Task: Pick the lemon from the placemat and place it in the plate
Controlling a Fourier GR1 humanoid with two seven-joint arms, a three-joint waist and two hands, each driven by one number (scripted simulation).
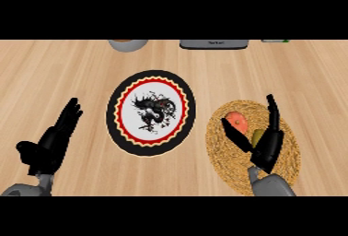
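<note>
Woven placemat [228,166] holds a lemon [258,137], flanked by the right hand's [267,148] spread thumb and fingers, nothing gripped. The left hand [49,144] rests open beside the plate [113,115].

- No wording, brand or number can be read anywhere on the tabletop [61,69].
- The grey appliance [213,44] at the far edge bears a small dark marking, too blurred to read.
</note>
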